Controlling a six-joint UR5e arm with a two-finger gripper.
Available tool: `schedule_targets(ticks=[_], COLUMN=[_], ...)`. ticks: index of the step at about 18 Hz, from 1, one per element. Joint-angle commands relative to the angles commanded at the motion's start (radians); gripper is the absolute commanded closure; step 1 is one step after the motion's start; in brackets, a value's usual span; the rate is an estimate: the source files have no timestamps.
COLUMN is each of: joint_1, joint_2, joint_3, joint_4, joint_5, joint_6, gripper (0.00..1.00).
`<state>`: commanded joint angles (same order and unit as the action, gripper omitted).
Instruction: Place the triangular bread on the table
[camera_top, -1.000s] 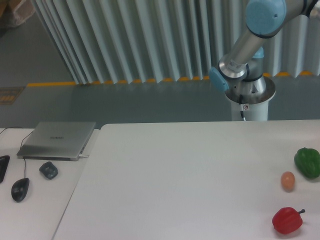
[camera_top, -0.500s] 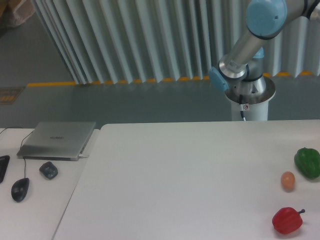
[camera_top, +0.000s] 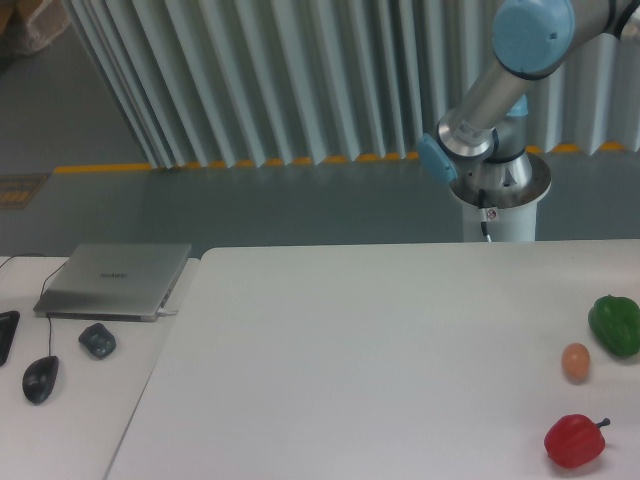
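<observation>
Hand and triangular bread lie outside the view above the table (camera_top: 350, 340).

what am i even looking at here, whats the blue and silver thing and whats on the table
The blue and silver thing is a robot arm on a white pedestal behind the table. Its grasping tool is out of the picture, past the top right corner, so what it holds, if anything, cannot be seen. There is one picture, from a fixed camera facing the table. On the white table, near the right edge, lie a green pepper, a small tan egg and a red pepper. No bread is visible. On the paler side desk to the left are a closed laptop and a mouse.
</observation>
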<state>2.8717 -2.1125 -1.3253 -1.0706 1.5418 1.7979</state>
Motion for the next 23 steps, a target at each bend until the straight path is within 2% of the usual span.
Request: schedule_targets(ticks=[4, 7, 8, 10, 12, 15, 16, 19, 20, 21, 22, 23], joint_1=[0.0, -0.003, -0.032, -0.104, -0.193, -0.29, -0.319, -0.321, -0.321, -0.319, -0.319, -0.321], joint_2=[0.061, 0.109, 0.132, 0.155, 0.158, 0.115, 0.099, 0.086, 0.088, 0.091, 0.094, 0.095], joint_3=[-0.005, -0.006, -0.012, -0.018, -0.058, -0.123, -0.155, -0.172, -0.173, -0.175, -0.173, -0.175], joint_4=[-0.075, -0.159, -0.179, -0.181, -0.155, -0.013, 0.027, 0.026, 0.023, 0.023, 0.023, 0.024], joint_5=[-0.075, -0.152, -0.181, -0.183, -0.178, -0.094, -0.028, 0.038, 0.049, 0.053, 0.055, 0.061], joint_6=[-0.057, -0.127, -0.209, -0.335, -0.476, -0.601, -0.603, -0.517, -0.488, -0.474, -0.471, -0.471], gripper=[1.0, 1.0, 1.0, 1.0, 1.0, 1.0, 1.0, 0.99, 0.88, 0.69, 0.11, 0.0])
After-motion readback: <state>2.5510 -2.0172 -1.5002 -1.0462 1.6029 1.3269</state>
